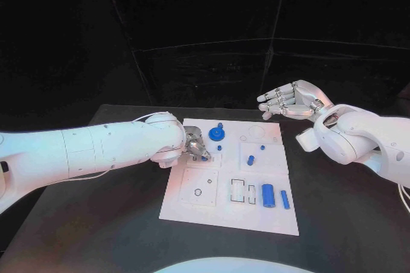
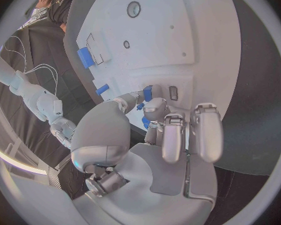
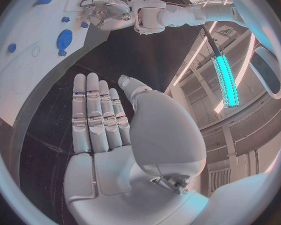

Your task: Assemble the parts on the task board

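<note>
Head view: left hand (image 1: pixel 193 145) down on the white task board (image 1: pixel 224 211), near its left edge, fingers bunched over a small blue part (image 1: pixel 205 158) at a square recess; hard to tell here whether gripped or only touched. Round blue knob (image 1: pixel 217 131) just beyond it, blue peg (image 1: pixel 250 160) at mid-board, blue cylinder (image 1: pixel 268 195) and thin blue bar (image 1: pixel 284 199) toward the near right corner. Right hand (image 1: pixel 290 101) raised past the far edge, fingers close together and slightly curled, holding nothing.

Left wrist view: fingertips (image 2: pixel 154 106) pinching the small blue part right beside a rectangular slot (image 2: pixel 173 93). Best done slowly: square the piece to the slot, press straight down, release only once seated.

Right wrist view: part-open hand, well clear; best kept there.
</note>
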Controlling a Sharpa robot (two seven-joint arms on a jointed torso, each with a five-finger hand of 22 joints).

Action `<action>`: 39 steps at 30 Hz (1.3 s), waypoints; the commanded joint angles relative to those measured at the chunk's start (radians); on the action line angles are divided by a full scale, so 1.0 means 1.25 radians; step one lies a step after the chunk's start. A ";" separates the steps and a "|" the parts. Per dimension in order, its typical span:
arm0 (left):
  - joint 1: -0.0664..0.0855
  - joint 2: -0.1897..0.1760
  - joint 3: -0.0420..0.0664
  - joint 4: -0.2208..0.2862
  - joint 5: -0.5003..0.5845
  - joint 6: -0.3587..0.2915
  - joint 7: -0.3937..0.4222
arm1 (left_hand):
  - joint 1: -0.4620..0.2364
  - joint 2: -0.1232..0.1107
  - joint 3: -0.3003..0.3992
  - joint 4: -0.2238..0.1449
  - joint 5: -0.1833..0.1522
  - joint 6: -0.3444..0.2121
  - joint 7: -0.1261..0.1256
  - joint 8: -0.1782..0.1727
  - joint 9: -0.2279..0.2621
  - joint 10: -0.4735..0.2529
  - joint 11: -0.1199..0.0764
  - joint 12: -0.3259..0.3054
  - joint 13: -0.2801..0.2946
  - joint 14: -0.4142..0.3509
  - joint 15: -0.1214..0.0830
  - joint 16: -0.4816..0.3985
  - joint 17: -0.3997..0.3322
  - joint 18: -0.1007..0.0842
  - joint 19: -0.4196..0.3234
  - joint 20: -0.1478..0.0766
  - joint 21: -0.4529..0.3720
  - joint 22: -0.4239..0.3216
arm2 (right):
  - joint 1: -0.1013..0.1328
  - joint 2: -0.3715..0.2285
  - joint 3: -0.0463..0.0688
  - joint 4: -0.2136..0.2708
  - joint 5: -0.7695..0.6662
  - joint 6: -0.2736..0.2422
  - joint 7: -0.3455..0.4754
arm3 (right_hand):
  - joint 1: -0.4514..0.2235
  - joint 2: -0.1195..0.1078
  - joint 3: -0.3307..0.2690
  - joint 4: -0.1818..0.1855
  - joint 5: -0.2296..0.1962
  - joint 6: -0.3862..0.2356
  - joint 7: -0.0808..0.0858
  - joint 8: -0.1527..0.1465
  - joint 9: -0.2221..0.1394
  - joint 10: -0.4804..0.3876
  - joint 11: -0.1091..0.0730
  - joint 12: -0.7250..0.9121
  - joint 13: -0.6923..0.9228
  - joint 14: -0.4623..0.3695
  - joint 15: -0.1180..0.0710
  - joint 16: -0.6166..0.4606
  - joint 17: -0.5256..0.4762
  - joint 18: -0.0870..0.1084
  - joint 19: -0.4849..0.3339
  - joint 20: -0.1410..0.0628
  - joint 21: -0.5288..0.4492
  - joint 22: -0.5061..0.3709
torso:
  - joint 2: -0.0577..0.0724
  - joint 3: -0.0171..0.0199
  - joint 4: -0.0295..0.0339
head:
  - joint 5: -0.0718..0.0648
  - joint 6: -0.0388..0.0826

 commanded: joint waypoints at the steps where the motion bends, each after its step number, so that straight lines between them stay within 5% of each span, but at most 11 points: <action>1: -0.001 0.002 -0.001 -0.001 0.000 0.017 0.000 | -0.007 0.007 0.009 -0.005 0.001 0.007 -0.001 -0.006 -0.002 0.005 -0.001 0.005 0.002 0.086 -0.006 0.002 0.211 -0.006 0.026 -0.004 0.001 0.014 | 0.002 0.001 0.001 0.001 0.003 0.001 0.005 | -0.007 0.000 0.001 -0.007 0.005 -0.005 0.000 -0.004 0.000 -0.004 -0.001 -0.002 -0.001 -0.001 0.006 -0.004 -0.001 0.001 0.001 0.006 -0.005 -0.002 | 0.000 0.0000 0.0004 | 0.000 0.000; 12: -0.001 0.003 -0.001 -0.009 0.002 0.009 0.001 | -0.077 -0.007 -0.145 0.072 -0.028 0.030 -0.003 -0.014 -0.014 0.008 -0.002 0.017 0.013 0.086 -0.007 0.002 0.211 -0.006 0.027 -0.005 0.001 0.016 | 0.002 0.001 0.001 0.001 0.003 0.001 0.004 | -0.008 0.000 0.001 -0.007 0.005 -0.005 0.000 -0.003 0.000 -0.005 0.000 -0.002 -0.001 -0.001 0.006 -0.005 -0.002 0.001 0.001 0.006 -0.006 -0.002 | 0.000 -0.0001 -0.0001 | -0.002 0.002; 15: -0.001 0.001 0.000 -0.009 0.003 0.005 0.002 | -0.066 0.001 -0.201 0.087 -0.122 0.032 -0.005 -0.019 -0.019 0.008 -0.003 0.020 0.015 0.086 -0.009 0.002 0.211 -0.007 0.027 -0.007 0.001 0.018 | 0.002 0.001 0.001 0.000 0.003 0.002 0.004 | -0.009 0.000 0.001 -0.007 0.005 -0.005 0.000 -0.003 0.000 -0.005 0.000 -0.002 -0.001 -0.001 0.006 -0.006 -0.002 0.001 0.001 0.006 -0.007 -0.003 | 0.000 -0.0001 0.0004 | -0.003 0.002; 17: -0.001 0.000 0.000 -0.008 0.003 0.002 0.003 | -0.058 0.006 -0.229 0.097 -0.162 0.033 -0.005 -0.022 -0.021 0.007 -0.004 0.020 0.016 0.086 -0.008 0.002 0.211 -0.007 0.028 -0.008 0.000 0.019 | 0.002 0.001 0.001 0.000 0.003 0.002 0.004 | -0.009 0.000 0.001 -0.007 0.005 -0.005 0.000 -0.003 0.000 -0.005 0.000 -0.002 -0.001 -0.001 0.006 -0.006 -0.002 0.001 0.001 0.006 -0.007 -0.003 | 0.000 -0.0001 0.0005 | -0.002 0.003; 27: 0.000 -0.016 0.002 0.005 0.004 -0.025 0.010 | -0.020 0.019 -0.347 0.147 -0.263 0.039 -0.005 -0.027 -0.029 0.006 -0.004 0.023 0.019 0.086 -0.009 0.002 0.211 -0.006 0.028 -0.008 -0.001 0.021 | 0.002 0.002 0.001 -0.002 0.003 0.002 0.004 | -0.013 0.000 0.000 -0.006 0.005 -0.006 0.001 -0.004 0.000 -0.006 0.001 -0.002 -0.001 -0.001 0.007 -0.007 -0.002 0.001 0.001 0.007 -0.008 -0.003 | -0.001 -0.0005 0.0004 | -0.003 0.005; 32: 0.009 -0.028 0.007 0.015 0.004 -0.032 0.015 | -0.015 0.009 -0.386 0.162 -0.269 0.038 -0.005 -0.028 -0.030 0.005 -0.003 0.021 0.017 0.086 -0.010 0.002 0.211 -0.006 0.028 -0.008 -0.004 0.019 | 0.002 0.002 0.000 -0.005 0.003 0.001 0.004 | -0.014 0.000 0.000 -0.006 0.005 -0.006 0.001 -0.004 0.000 -0.006 0.001 -0.002 -0.001 -0.001 0.007 -0.008 -0.002 0.001 0.001 0.007 -0.009 -0.004 | -0.001 -0.0004 -0.0001 | -0.004 0.008; 39: 0.029 -0.042 0.033 0.020 0.013 0.016 0.010 | -0.005 -0.009 -0.436 0.182 -0.270 0.022 -0.001 -0.036 -0.032 -0.014 -0.001 -0.009 -0.016 0.086 -0.010 0.002 0.211 -0.001 0.020 -0.009 -0.022 -0.004 | 0.002 0.002 0.000 -0.008 0.003 0.000 0.003 | -0.015 0.000 0.000 -0.006 0.005 -0.006 0.001 -0.004 0.000 -0.007 0.001 -0.002 -0.001 -0.001 0.007 -0.008 -0.002 0.001 0.001 0.007 -0.010 -0.004 | 0.001 -0.0005 -0.0003 | -0.004 0.012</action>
